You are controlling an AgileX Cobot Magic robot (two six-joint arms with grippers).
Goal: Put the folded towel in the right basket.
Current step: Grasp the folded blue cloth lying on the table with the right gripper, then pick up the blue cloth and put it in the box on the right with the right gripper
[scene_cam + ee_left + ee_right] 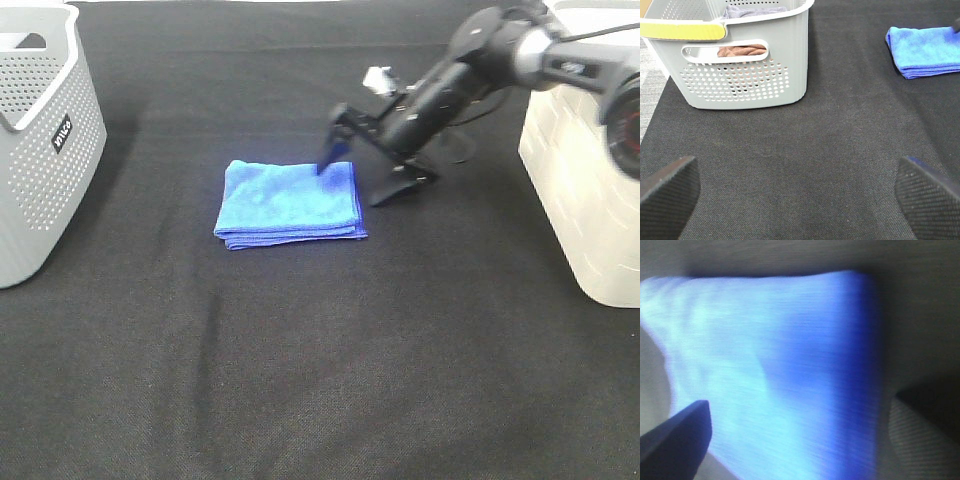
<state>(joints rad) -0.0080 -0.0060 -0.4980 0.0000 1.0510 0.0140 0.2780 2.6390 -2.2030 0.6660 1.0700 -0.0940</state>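
Note:
The folded blue towel (pixel 288 202) lies flat on the black table, a little left of centre. My right gripper (pixel 352 183) is open and low at the towel's far right corner. One finger (pixel 328 160) is over the towel and the other (pixel 400 186) rests on the table just right of it. The right wrist view shows the towel (pixel 780 375) close up between the two fingertips (pixel 677 437). The right basket (pixel 585 190), white, stands at the table's right edge. My left gripper (pixel 797 200) is open and empty, far from the towel (pixel 925 50).
A grey perforated basket (pixel 40 150) stands at the left edge. In the left wrist view it (pixel 740 75) holds brown and grey cloths. The right arm (pixel 470 70) reaches in from the back right, in front of the right basket.

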